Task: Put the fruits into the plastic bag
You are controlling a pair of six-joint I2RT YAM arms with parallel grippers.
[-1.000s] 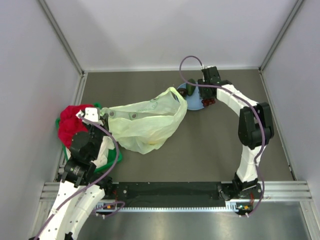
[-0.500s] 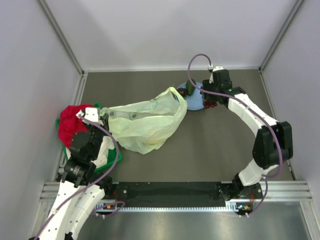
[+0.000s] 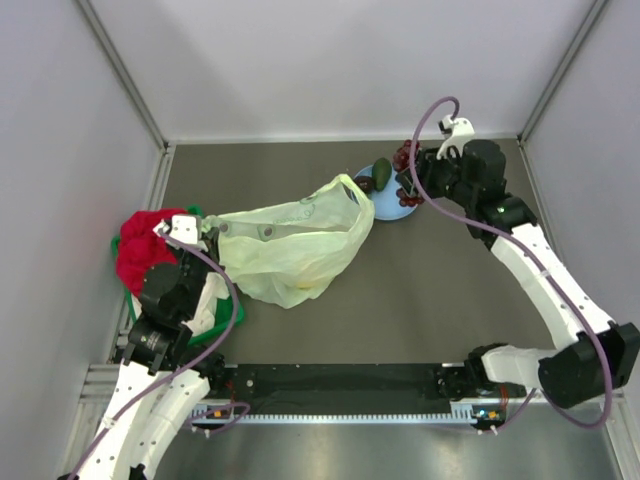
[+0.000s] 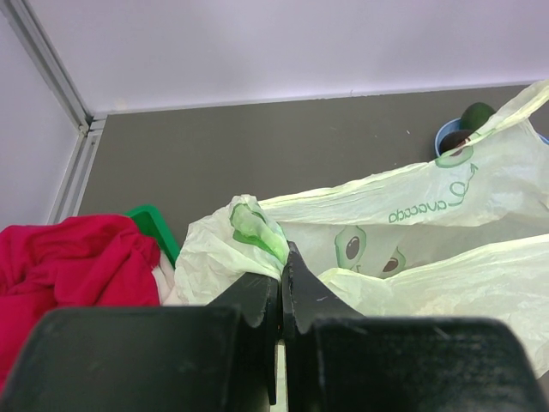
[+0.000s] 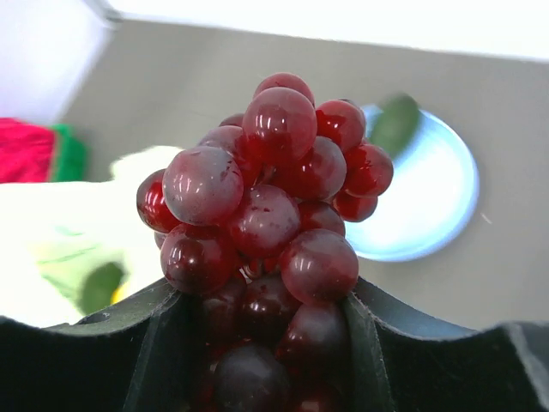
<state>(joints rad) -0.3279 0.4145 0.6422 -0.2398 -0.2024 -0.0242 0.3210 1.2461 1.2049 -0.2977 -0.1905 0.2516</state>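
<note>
We see a glossy dark red grape bunch (image 5: 266, 215), a pale blue plate (image 5: 429, 206), a dark green avocado (image 5: 396, 123), a pale yellow-green plastic bag (image 4: 412, 283) printed with avocado motifs and green lettering, and a bright red cloth (image 4: 69, 257).

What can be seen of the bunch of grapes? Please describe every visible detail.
The bunch of grapes is a tight cluster of round, glossy, dark red berries. The two black fingers of the right gripper clamp its lower part from both sides, and its top stands free. It appears raised off the table, with the blue plate beyond it. Nothing else touches it.
</note>
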